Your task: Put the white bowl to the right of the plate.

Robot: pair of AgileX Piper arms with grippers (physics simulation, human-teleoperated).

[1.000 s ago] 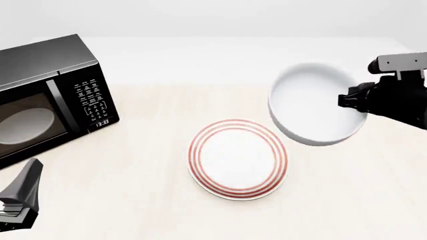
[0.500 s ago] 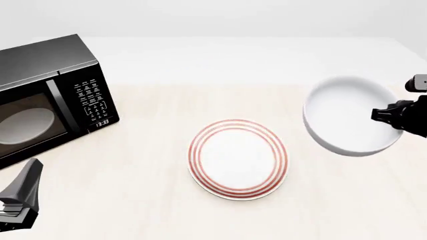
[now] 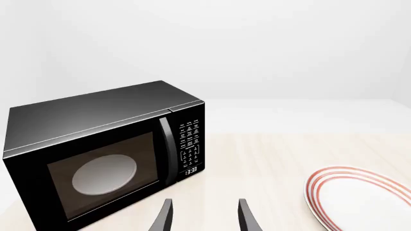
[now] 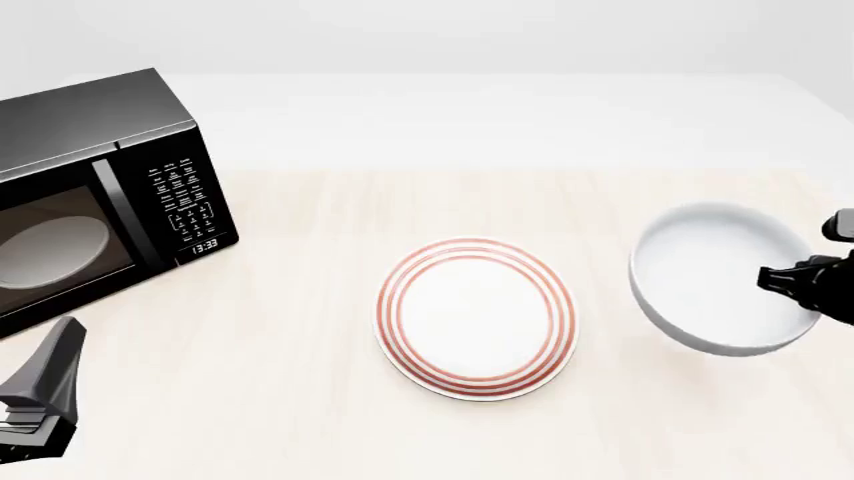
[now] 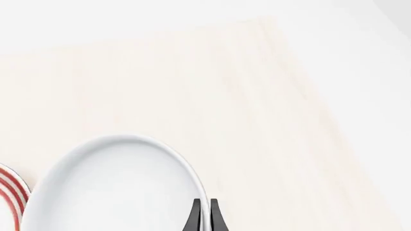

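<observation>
The right hand [image 5: 204, 214] is clenched on the bowl [image 4: 725, 280], one finger inside the wall and one outside, pinching the rim on the side nearest that arm. In the right wrist view the two fingers stand nearly together with only the thin edge of the rim between them. From the hand, the bowl extends away toward the plate [image 4: 478, 318], which lies beyond the bowl's far edge with a clear gap of bare table [image 4: 400, 200] between them. Whether the bowl rests on the table or hangs just above it cannot be told for sure; it looks slightly tilted, low and close to the surface.

The left hand [image 3: 204, 216] is released, its fingers spread with nothing between them, parked near the microwave [image 4: 100, 195], which stands just ahead of it and well apart from the bowl.

The bowl looks stiff, thick-walled and glossy, so it is probably fairly heavy for a one-sided rim pinch and slippery under the pads. Held at a single point on the rim, its weight would tend to swing it down about the fingers. A grip deep on the wall, with the fingers straddling the rim squarely, seems the safest hold. Lowering it flat before letting go would keep it from rocking or sliding toward the plate.
</observation>
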